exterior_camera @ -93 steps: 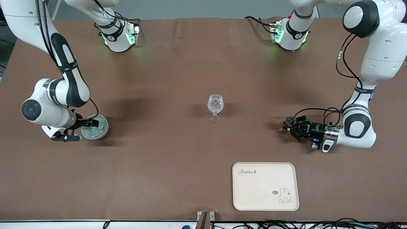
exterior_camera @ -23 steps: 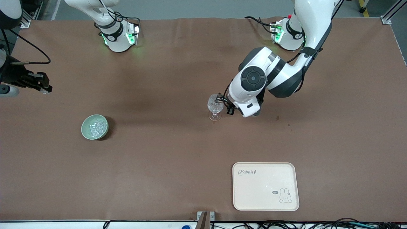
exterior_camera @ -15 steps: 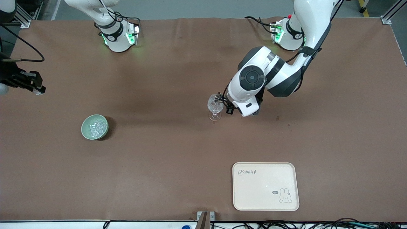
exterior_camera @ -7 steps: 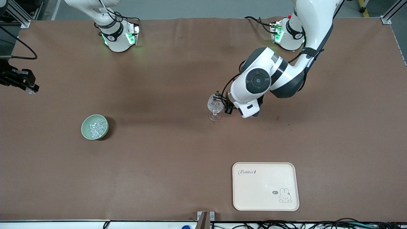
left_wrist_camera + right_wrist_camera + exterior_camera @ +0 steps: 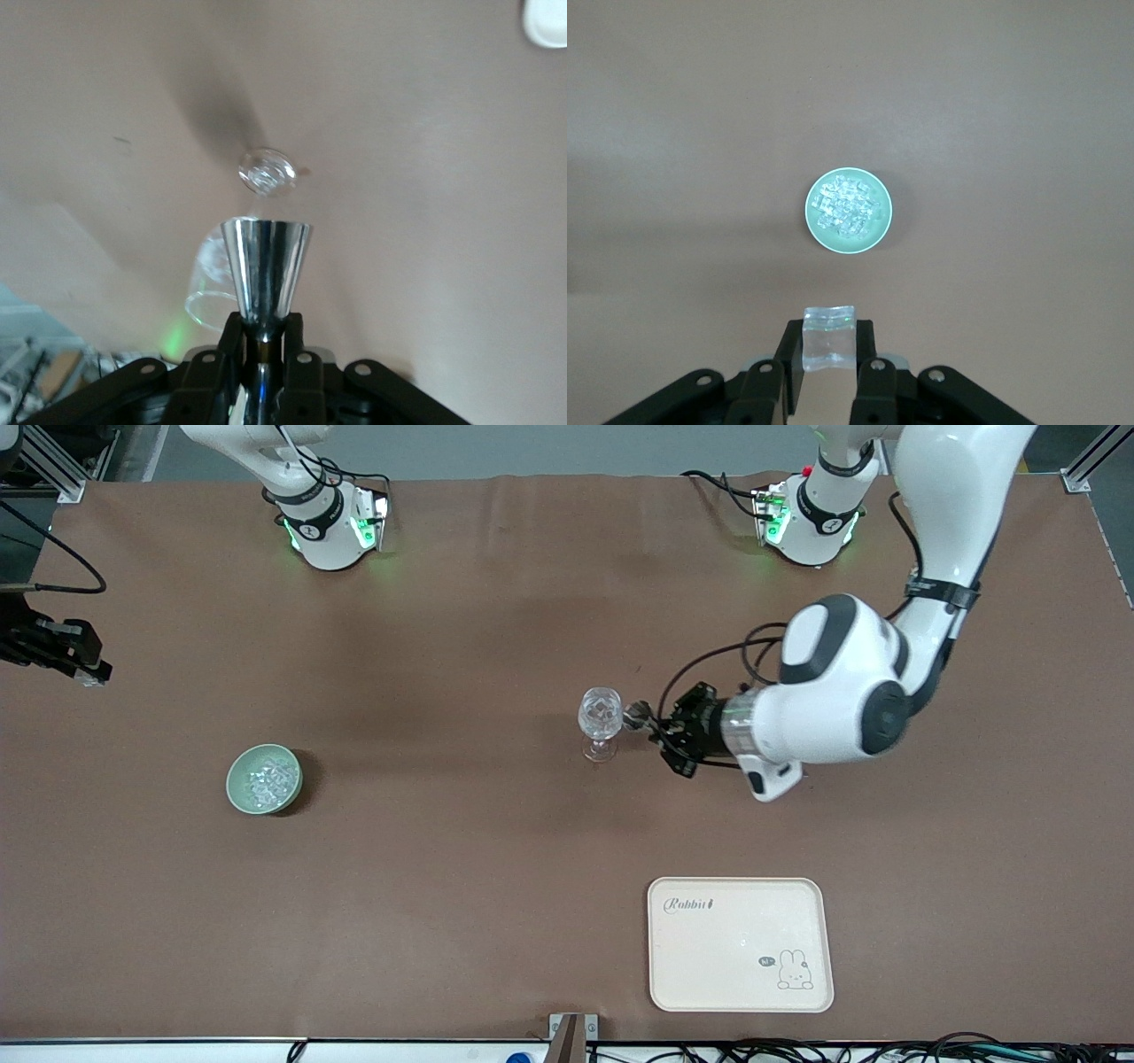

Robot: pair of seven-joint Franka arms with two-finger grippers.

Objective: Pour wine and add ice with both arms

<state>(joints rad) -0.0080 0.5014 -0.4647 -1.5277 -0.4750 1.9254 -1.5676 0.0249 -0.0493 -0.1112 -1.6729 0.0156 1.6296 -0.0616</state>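
A clear wine glass (image 5: 601, 717) stands mid-table, with glints inside its bowl. My left gripper (image 5: 651, 724) is beside the glass, toward the left arm's end of the table. It is shut on the stem of a small metal jigger (image 5: 635, 715), whose mouth points at the glass. In the left wrist view the jigger (image 5: 265, 261) sits between the fingers of the left gripper (image 5: 263, 323), with the glass (image 5: 266, 170) past it. My right gripper (image 5: 89, 676) is high up at the right arm's end of the table. In the right wrist view the right gripper (image 5: 830, 335) is shut on one ice cube (image 5: 829, 354), above the green bowl of ice (image 5: 849, 211).
The green bowl (image 5: 264, 779) stands toward the right arm's end of the table. A cream tray (image 5: 741, 944) with a rabbit print lies near the front edge. Both arm bases (image 5: 332, 522) are along the back edge. The brown table cover is bare between them.
The left arm has swung out toward its end of the table, and the jigger has come off the glass's rim to beside it. The right gripper has hardly moved since half a second ago.
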